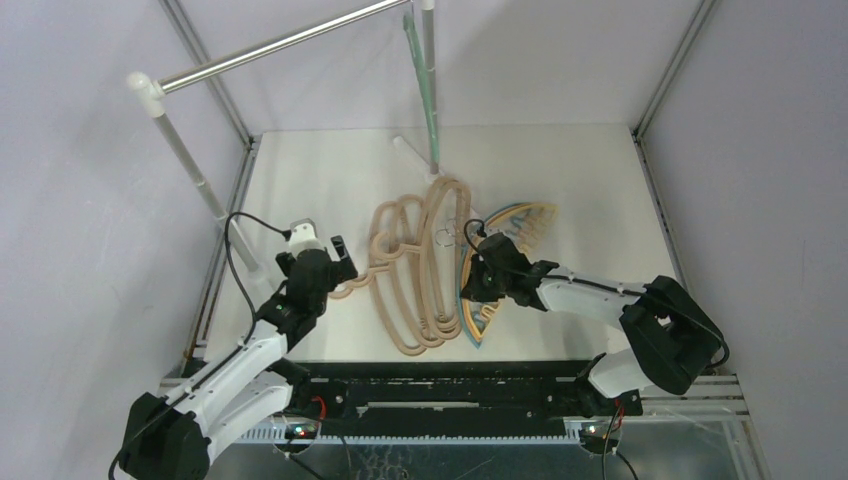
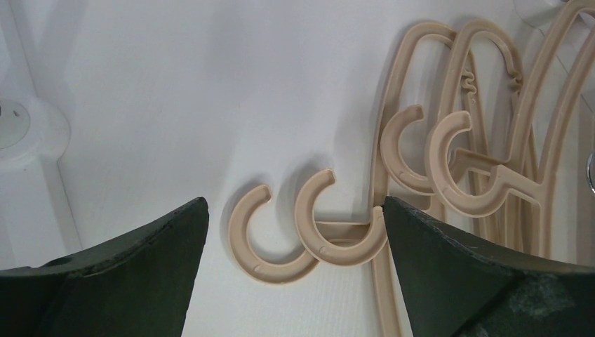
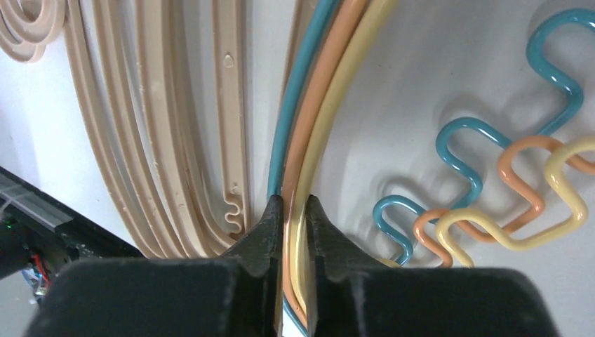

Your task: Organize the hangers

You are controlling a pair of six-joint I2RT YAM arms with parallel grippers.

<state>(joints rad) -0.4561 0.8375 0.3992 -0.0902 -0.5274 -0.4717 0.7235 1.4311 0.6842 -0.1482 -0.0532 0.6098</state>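
Several thick beige hangers lie overlapped mid-table, their rounded hooks pointing left. My left gripper is open just above two of those hooks, which lie between its jaws in the left wrist view. Thin blue, orange and yellow hangers lie stacked right of the beige ones. My right gripper is shut on the orange and yellow thin hangers' shoulder bars, and the blue bar runs beside its left jaw. A green thin hanger hangs from the silver rail.
The silver rail rests on white poles at the back left and back middle. One pole's white base shows at the left of the left wrist view. Grey frame bars edge the white table.
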